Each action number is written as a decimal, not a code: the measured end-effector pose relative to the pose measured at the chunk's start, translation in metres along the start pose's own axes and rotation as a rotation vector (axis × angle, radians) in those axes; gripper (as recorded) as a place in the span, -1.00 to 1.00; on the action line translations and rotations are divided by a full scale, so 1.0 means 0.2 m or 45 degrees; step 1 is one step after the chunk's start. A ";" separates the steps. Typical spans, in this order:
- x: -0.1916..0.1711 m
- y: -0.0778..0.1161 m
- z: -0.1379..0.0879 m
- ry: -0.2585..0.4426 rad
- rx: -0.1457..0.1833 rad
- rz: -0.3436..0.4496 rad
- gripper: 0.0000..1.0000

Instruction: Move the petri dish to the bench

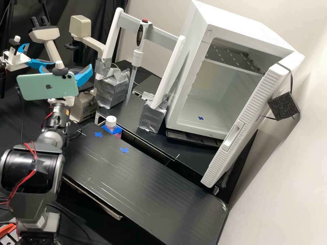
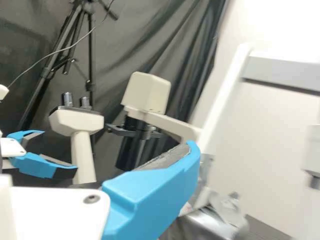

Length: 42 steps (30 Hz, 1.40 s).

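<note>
The arm (image 1: 34, 166) reaches up, its gripper (image 1: 66, 66) level near the microscope (image 1: 80, 26), blue fingers (image 1: 85, 75) spread wide apart.

The black bench (image 1: 153, 190) bears two blue crosses (image 1: 124, 150) left, a pipette stand (image 1: 152, 117) beyond, an incubator (image 1: 186, 73) far right.

Bright, soft light seems to fall from above in the high view, whitening the roof of the open white box-shaped cabinet (image 1: 238, 22) and leaving its upper interior in grey shade. A dull sheen lies on the ribbed black bench top (image 1: 146, 177), and the crinkled silver tape (image 1: 114, 89) glints. The black cloth curtain (image 1: 98, 7) sinks into deep shadow. In the wrist view, the plain pale wall (image 2: 280, 22) washes out nearly to white.
</note>
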 end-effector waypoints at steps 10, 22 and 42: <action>0.33 -0.07 0.01 -0.052 0.036 -0.134 1.00; 0.54 -0.16 0.04 -0.104 0.123 -0.261 1.00; 0.85 -0.29 0.18 -0.156 0.174 -0.285 1.00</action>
